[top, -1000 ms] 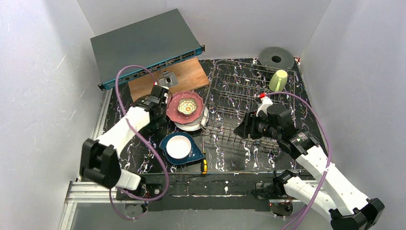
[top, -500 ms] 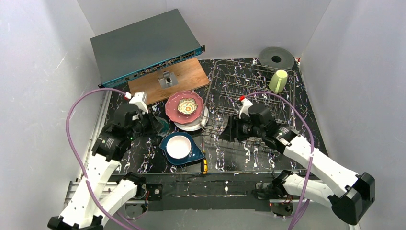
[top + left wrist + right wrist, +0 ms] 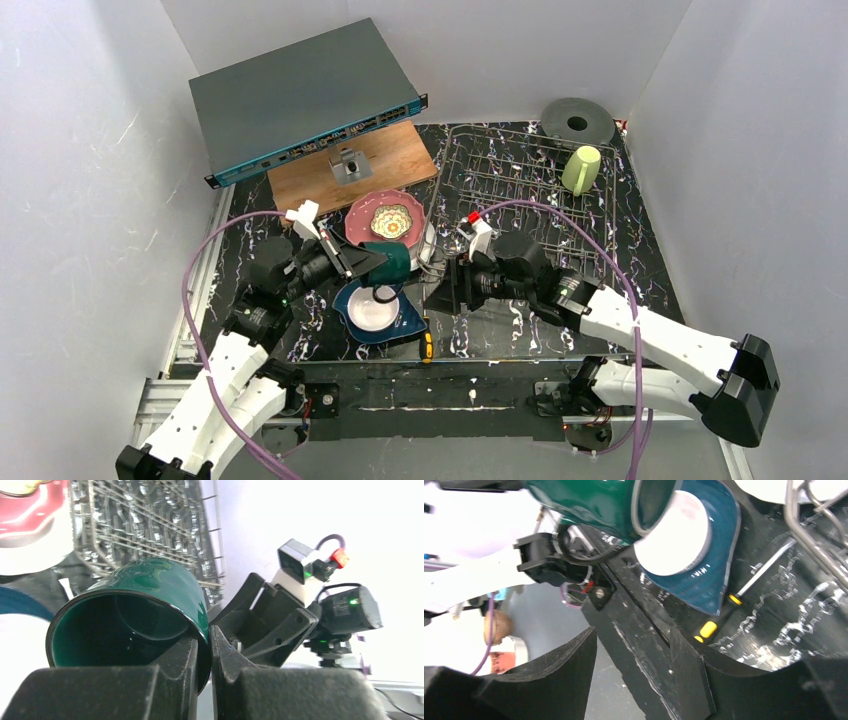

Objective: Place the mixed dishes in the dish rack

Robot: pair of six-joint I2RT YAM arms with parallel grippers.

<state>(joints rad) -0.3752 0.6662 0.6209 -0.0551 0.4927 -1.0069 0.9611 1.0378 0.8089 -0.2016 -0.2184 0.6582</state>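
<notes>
My left gripper [image 3: 368,262] is shut on the rim of the dark teal mug [image 3: 393,262] and holds it in the air above the white bowl [image 3: 370,307], which sits on the dark blue plate [image 3: 398,322]. In the left wrist view the fingers [image 3: 205,647] pinch the mug's wall [image 3: 150,587]. My right gripper [image 3: 441,296] is open and empty, just right of the mug, at the wire dish rack's [image 3: 520,190] near left corner. The flower-shaped dish [image 3: 391,221] lies on the pink plate [image 3: 362,226], stacked on the white plate [image 3: 398,265]. The yellow-green mug [image 3: 581,168] stands in the rack.
A yellow-and-black screwdriver [image 3: 426,338] lies by the blue plate near the front edge. A wooden board [image 3: 310,165] with a small metal part and a dark flat box [image 3: 290,95] are at the back left. A grey disc [image 3: 577,121] lies behind the rack.
My left arm has lifted the dark teal mug and carried it right, over the white bowl. My right arm has swung left out of the rack toward the mug.
</notes>
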